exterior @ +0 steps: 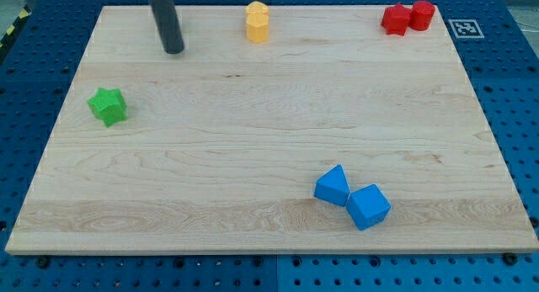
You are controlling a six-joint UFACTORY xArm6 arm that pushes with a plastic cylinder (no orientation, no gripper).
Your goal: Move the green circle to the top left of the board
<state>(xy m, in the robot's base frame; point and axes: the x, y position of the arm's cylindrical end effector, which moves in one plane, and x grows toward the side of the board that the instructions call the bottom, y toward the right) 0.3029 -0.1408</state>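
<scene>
Searching the counter turns up no green circle; only a green star is seen, near the view's left edge, well below the top left corner. No pincer is fitted. My tip is in motion, apart from it, so the move is judged undone.

Wooden board holding a green star block near its left edge, two yellow blocks at the top edge, two red blocks in the top right corner, and two blue blocks near the bottom edge.
</scene>
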